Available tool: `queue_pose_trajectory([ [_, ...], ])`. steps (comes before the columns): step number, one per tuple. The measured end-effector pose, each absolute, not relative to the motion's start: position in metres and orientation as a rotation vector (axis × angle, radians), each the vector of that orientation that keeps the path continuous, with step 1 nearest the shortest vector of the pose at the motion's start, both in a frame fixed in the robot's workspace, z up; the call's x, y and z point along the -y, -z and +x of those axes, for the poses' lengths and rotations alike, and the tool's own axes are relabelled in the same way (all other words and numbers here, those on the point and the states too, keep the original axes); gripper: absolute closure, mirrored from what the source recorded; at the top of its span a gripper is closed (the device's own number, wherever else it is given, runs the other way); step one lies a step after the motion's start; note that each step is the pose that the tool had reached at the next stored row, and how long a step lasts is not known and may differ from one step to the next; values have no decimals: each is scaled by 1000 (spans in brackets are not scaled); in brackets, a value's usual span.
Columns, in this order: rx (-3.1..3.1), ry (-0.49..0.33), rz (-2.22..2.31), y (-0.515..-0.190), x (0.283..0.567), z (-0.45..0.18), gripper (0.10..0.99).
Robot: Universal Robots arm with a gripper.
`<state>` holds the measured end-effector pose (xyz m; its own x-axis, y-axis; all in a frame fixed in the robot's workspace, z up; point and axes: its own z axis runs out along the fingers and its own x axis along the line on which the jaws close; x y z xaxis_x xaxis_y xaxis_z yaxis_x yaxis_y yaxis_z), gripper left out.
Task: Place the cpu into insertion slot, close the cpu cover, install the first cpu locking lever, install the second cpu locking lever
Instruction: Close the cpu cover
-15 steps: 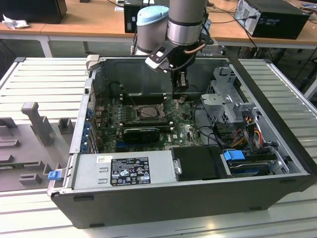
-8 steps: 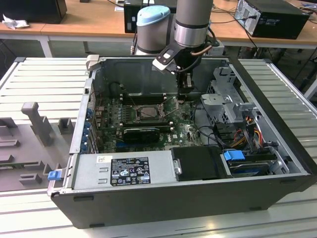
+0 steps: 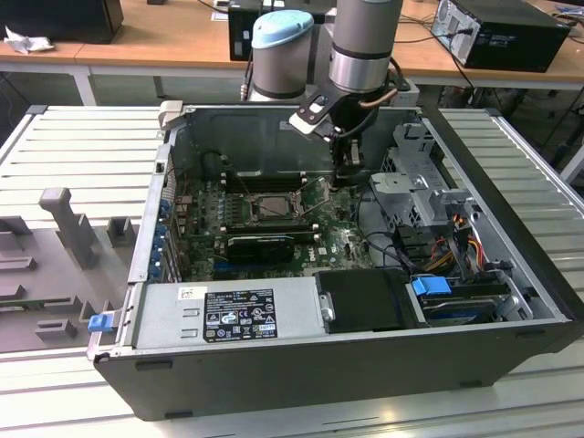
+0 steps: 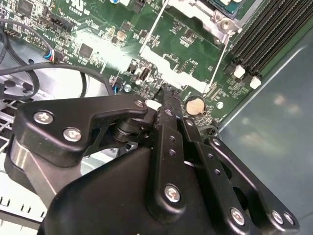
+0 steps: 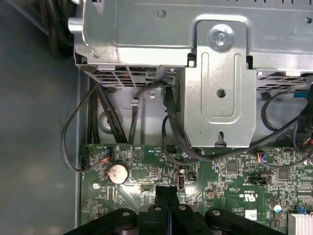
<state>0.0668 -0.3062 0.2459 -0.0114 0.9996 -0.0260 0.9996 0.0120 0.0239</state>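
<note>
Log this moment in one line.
tool: shut | over: motherboard, near coin cell battery | insertion slot: exterior view's left of tool

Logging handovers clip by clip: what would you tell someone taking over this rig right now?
Gripper: shut, with nothing seen between its fingers. It is over the board beside the coin cell, on the exterior view's right of the slot.
Cpu and cover: I cannot tell whether the cpu sits in the slot or whether the cover is down.
Levers: both look unlatched and angled away from the slot.
Done: nothing that can be confirmed.
Left: both levers are not yet installed. Check the cpu and the cover.
</note>
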Motion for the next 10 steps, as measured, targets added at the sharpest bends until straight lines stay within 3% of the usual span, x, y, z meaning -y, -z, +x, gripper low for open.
queue_pose_trajectory([
  [10, -2210, 2, 2183, -246, 306, 42, 980],
])
